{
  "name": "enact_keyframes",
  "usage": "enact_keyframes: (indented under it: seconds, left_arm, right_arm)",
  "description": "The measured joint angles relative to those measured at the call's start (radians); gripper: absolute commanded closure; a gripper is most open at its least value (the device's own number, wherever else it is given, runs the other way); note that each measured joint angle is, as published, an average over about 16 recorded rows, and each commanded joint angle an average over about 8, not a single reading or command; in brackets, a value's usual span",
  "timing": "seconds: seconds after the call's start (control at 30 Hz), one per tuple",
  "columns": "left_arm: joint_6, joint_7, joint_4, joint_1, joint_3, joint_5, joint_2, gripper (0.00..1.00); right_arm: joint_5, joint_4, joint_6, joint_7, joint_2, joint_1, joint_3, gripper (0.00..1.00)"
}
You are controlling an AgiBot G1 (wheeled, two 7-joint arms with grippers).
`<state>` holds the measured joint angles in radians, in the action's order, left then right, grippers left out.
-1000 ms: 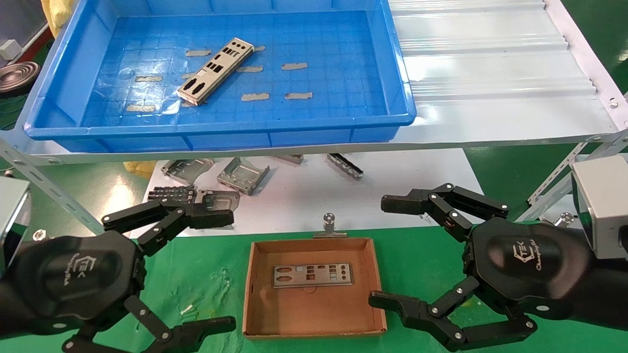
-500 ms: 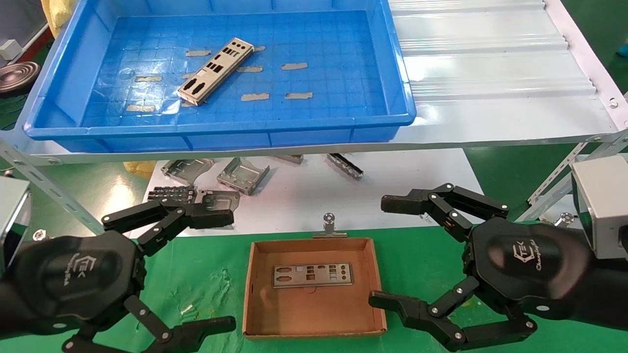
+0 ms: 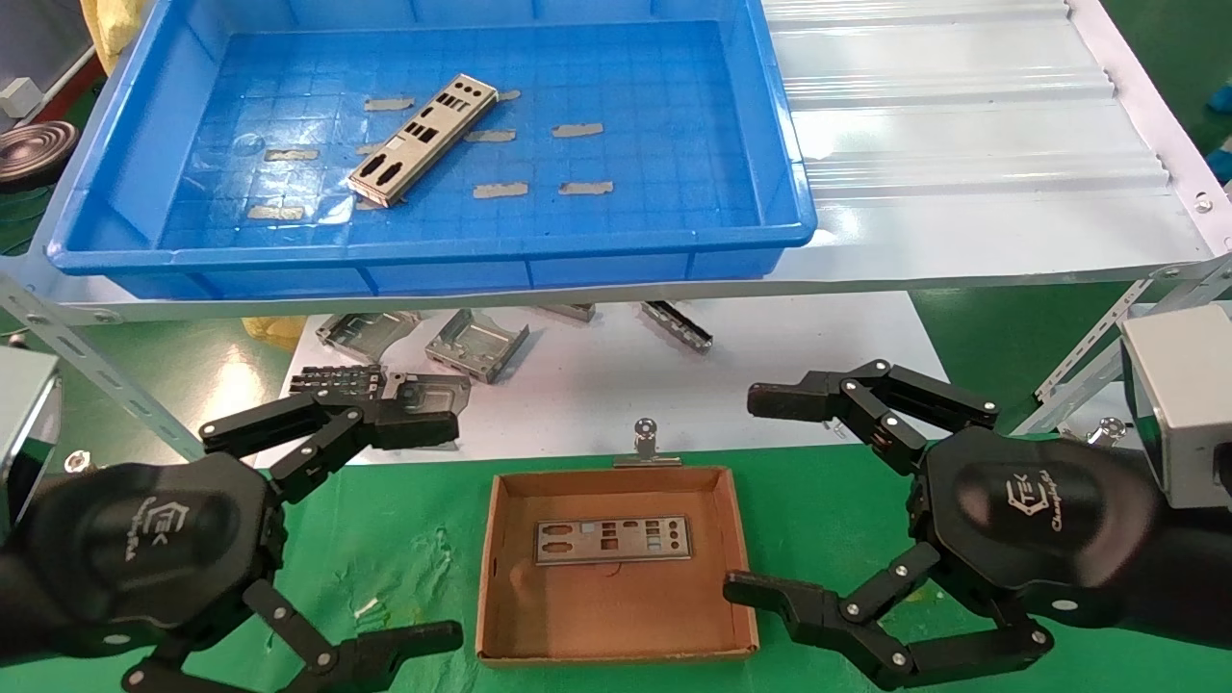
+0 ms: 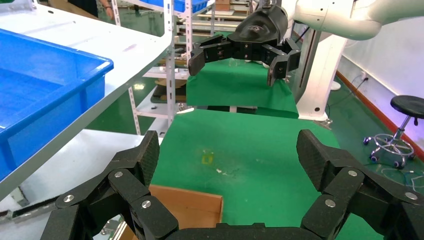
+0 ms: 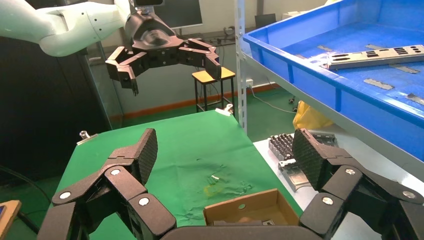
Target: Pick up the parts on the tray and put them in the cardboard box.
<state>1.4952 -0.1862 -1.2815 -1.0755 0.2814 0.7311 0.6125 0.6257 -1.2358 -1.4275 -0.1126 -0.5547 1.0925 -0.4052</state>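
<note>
- We see the left gripper [image 3: 423, 529] with its jaws spread wide and nothing between them, hovering above the green cloth [image 3: 404, 549] to the left of the cardboard box [image 3: 491, 568].
- We see the right gripper [image 3: 760, 496] likewise spread wide and empty, hovering to the right of the box, its lower fingertip just beside the box's right wall.
- In the left wrist view, we see its own fingers [image 4: 145, 160] far apart, with a corner of the cardboard box [image 4: 190, 207] below and the other arm's gripper [image 4: 240, 52] farther off, also open.
- In the right wrist view, the fingers [image 5: 142, 152] stand equally wide, with the box [image 5: 250, 207] below them on the cloth.
- Between the two grippers, the cardboard box sits on the green cloth, and one part [image 3: 613, 539] lies flat on its floor, crosswise, near the far half.
- A metal clip [image 3: 647, 445] stands at the box's far wall.
- Farther off, on the raised white shelf [image 3: 962, 144], sits the tray [image 3: 135, 125]; a second part [image 3: 423, 140] lies diagonally on its floor, left of centre, among grey tape strips [image 3: 577, 129].
- Under the shelf, on a white surface, lie grey folded brackets [image 3: 478, 344], well apart from the box.
</note>
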Motion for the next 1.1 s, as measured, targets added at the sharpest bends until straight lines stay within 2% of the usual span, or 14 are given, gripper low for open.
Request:
enact_keyframes:
  seconds: [1.1]
  left_arm:
    - [0.0,0.0,0.0,0.0,0.0,0.0,0.0,0.0]
  right_arm:
    - [0.0,0.0,0.0,0.0,0.0,0.0,0.0,0.0]
